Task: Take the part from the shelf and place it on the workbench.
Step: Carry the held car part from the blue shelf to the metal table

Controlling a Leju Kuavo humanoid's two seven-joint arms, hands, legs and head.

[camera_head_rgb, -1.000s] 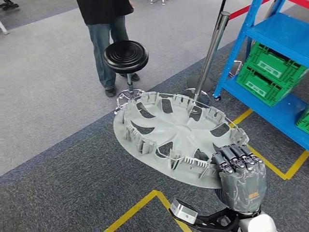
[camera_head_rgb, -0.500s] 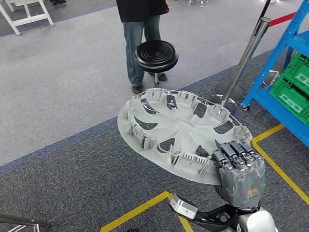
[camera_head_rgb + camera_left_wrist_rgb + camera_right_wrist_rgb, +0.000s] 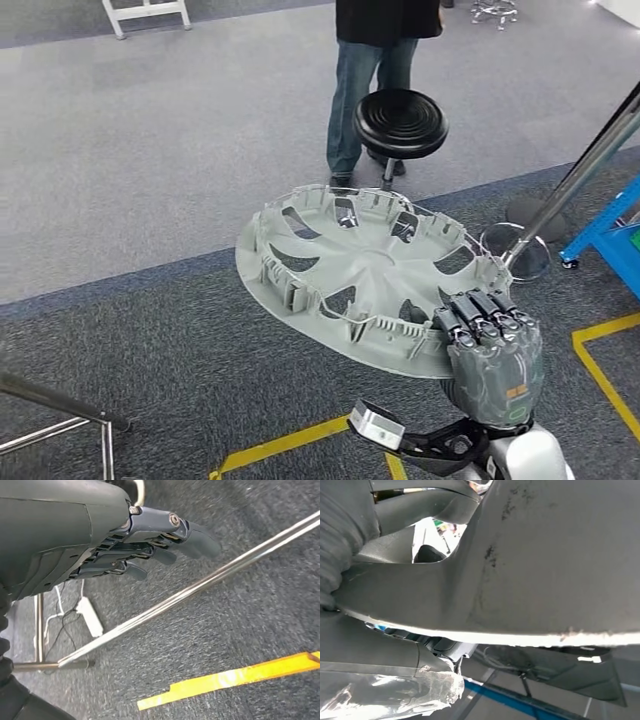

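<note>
I had the part point(image 3: 370, 275), a grey wheel cover, near the frame's centre, gripped at its lower-right rim by the right robot hand point(image 3: 490, 355). The left robot hand point(image 3: 124, 550) held nothing, fingers loosely extended. I judged: keep it level while carrying, clear of the stool point(image 3: 401, 122).

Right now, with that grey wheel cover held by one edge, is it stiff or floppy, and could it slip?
The wheel cover is probably stiff: it juts out nearly flat from the right hand, gripped at its rim alone, without sagging. It is likely light for its size, being thin with open cutouts. Slipping or tilting seems possible, since the fingers hold just one edge.
</note>
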